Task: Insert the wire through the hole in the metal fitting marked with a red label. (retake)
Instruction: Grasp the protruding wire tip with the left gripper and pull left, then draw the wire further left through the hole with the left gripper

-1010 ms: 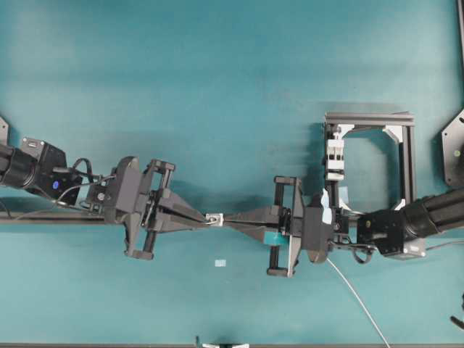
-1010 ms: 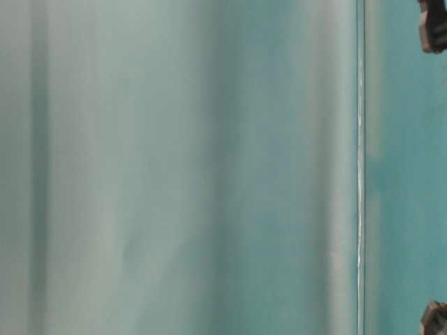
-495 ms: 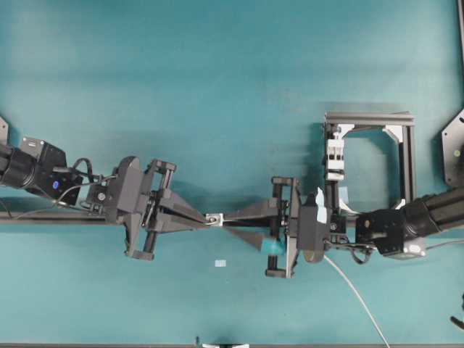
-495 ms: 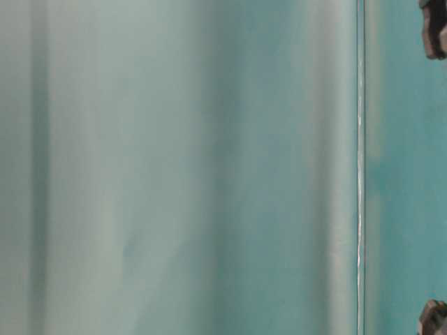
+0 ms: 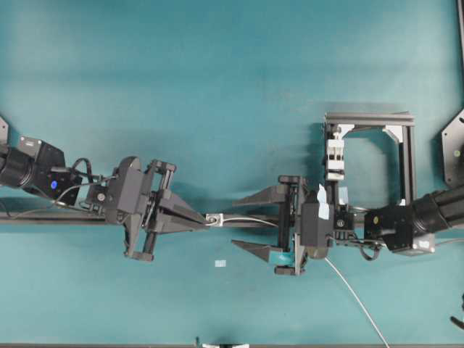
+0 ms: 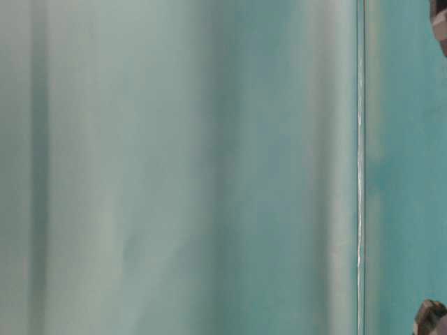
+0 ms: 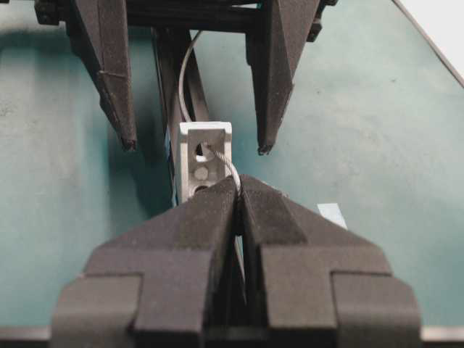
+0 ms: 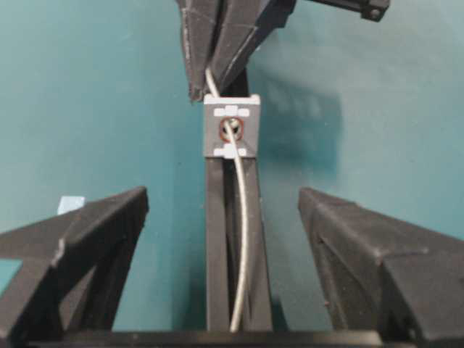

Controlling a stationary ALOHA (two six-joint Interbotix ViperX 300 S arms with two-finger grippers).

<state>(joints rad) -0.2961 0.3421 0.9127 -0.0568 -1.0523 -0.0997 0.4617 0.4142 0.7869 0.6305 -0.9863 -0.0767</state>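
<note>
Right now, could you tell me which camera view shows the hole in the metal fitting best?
The right wrist view: it faces the metal fitting squarely, showing the red-ringed hole with the wire entering it. The left wrist view shows the fitting's other face; the overhead view shows only a tiny speck; the table-level view shows none of it.

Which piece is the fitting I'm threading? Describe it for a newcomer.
Follow the long black rail to mid-table. At the shut left gripper tips sits the tiny silvery square metal fitting. Unlike the taller white slotted clip block, it has a red-ringed hole with thin grey wire through it.
</note>
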